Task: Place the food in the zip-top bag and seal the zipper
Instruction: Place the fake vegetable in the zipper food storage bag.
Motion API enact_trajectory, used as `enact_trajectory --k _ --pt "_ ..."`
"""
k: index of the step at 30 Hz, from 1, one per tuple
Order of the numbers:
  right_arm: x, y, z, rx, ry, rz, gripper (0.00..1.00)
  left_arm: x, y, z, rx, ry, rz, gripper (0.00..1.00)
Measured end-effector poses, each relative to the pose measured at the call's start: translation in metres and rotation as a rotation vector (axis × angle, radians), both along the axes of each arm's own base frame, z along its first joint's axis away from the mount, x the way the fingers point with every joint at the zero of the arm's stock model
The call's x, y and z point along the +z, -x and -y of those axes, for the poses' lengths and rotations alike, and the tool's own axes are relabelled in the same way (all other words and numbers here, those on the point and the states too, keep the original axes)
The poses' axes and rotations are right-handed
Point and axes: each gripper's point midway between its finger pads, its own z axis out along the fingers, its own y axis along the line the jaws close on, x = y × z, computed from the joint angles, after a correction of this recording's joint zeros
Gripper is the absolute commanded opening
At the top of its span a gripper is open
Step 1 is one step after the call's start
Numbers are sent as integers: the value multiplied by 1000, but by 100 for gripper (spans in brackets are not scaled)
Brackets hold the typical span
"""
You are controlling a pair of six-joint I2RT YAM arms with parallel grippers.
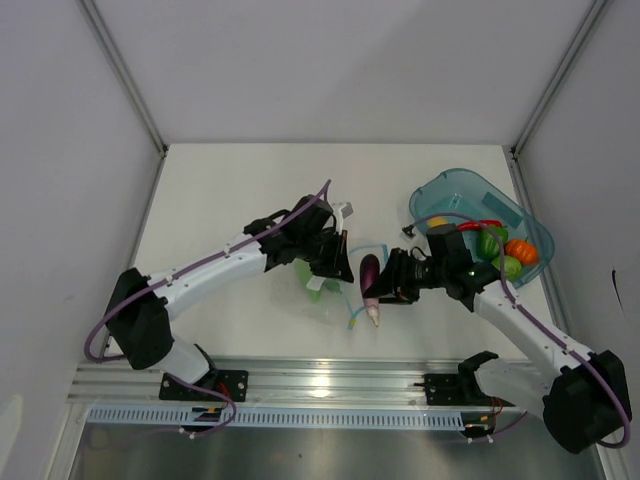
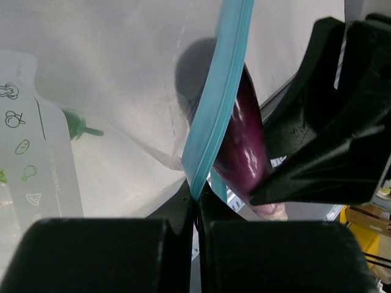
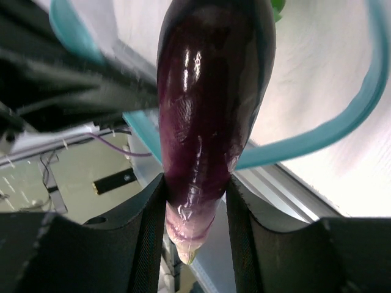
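The top view hangs above and behind the arm bases, looking down and away over the whole table [image 1: 250,180] to the far wall. The left wrist camera sits very close — it faces right, along the zipper [image 2: 217,104] to the eggplant [image 2: 244,146]. The right wrist camera, equally close, faces left and away along that eggplant. All three views share eggplant and zipper, mid-table.
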Motion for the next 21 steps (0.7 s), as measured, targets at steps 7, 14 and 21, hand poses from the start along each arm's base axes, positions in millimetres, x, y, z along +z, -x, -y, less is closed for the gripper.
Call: enact_trajectory --k 7,14,21 --pt "-11 -24 -15 -63 5 -80 5 -2 7 -5 -6 3 -9 1" --pt "-3 -54 -34 -89 24 -45 56 -1 10 -8 -3 10 -18 1" --pt "-4 -62 -42 -87 93 22 74 9 15 -5 -21 44 -12 1"
